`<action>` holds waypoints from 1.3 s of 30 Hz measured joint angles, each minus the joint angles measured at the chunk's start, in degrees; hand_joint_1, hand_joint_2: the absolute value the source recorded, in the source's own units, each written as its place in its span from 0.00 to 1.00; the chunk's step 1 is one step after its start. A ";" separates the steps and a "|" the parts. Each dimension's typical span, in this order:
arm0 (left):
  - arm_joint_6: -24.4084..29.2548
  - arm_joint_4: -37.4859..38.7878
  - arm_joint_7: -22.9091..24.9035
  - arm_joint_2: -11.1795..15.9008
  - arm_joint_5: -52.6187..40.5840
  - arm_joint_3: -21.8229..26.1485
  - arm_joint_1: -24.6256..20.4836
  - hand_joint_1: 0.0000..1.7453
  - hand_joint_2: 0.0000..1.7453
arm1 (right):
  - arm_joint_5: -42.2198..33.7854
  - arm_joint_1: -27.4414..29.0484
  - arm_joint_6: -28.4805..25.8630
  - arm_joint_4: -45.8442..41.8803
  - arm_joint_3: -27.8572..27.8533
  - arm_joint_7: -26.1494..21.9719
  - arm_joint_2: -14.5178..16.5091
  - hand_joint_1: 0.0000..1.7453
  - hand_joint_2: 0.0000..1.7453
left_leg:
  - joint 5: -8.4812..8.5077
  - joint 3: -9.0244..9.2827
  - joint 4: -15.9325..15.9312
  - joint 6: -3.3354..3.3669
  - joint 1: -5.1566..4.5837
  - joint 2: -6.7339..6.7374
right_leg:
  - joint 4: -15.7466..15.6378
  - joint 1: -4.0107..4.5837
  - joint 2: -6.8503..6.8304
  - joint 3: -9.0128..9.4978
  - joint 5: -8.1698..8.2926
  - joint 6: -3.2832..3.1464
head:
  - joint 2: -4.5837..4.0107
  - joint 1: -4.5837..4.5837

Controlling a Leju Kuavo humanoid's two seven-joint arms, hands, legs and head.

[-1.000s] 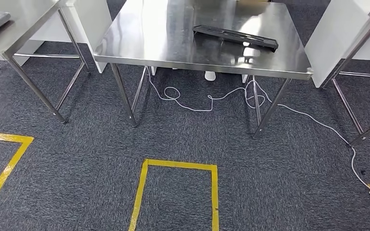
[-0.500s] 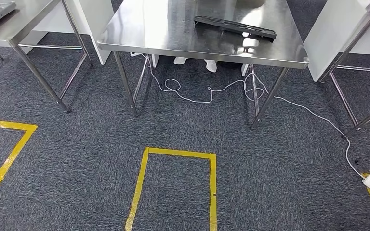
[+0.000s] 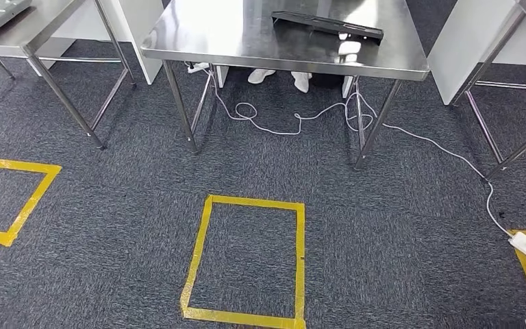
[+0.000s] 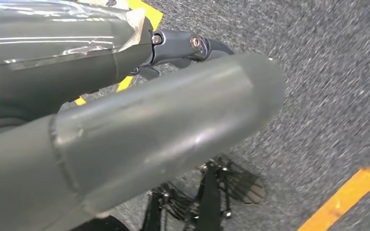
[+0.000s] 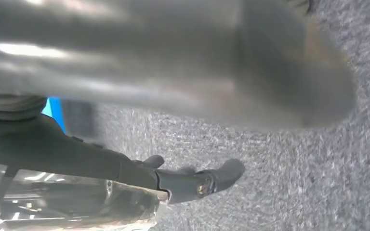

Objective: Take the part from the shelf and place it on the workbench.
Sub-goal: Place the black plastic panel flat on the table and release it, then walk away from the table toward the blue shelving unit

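One black part (image 3: 327,25) flat on steel workbench (image 3: 246,41), well apart from left robot hand (image 4: 139,139)

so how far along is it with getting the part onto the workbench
Done, by the look of it: a black part lies flat on the steel workbench. In hand: nothing; the left robot hand and the right robot hand hang over the carpet with no part in them. Left to do: likely nothing, if that is the part meant.
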 joint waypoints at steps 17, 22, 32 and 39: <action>1.53 0.03 1.91 0.86 -2.83 -2.55 0.21 0.00 0.00 | -2.15 0.41 -0.41 0.08 -3.21 -2.57 0.63 0.00 0.00 | -6.88 8.79 -2.09 2.56 -0.15 -0.24 | 4.29 1.27 -0.44 -7.98 3.17 -1.01 | 0.00 -0.53; 1.49 0.04 1.98 1.01 -2.83 -2.94 0.54 0.00 0.00 | -2.20 0.76 -0.48 0.08 -3.68 -2.60 0.46 0.00 0.00 | -5.53 7.24 -2.11 2.60 -0.03 0.15 | 17.22 0.06 -0.35 -12.59 -2.73 -0.02 | 0.00 -0.25; 1.43 0.03 2.01 1.29 -2.30 -3.27 0.64 0.00 0.00 | -2.00 0.78 -0.26 0.08 -3.75 -3.19 0.48 0.00 0.00 | -4.69 6.51 -1.60 2.47 0.27 -0.12 | -0.16 -0.44 -0.03 -2.64 2.68 0.36 | 0.00 -0.44; 1.57 0.05 1.99 1.25 -1.73 -3.23 0.66 0.00 0.00 | -1.85 0.76 0.49 0.08 -3.75 -3.67 0.36 0.00 0.00 | -4.09 6.36 -1.88 0.89 0.62 -0.14 | 0.26 0.23 -0.05 -3.24 2.82 -0.22 | 0.00 -0.49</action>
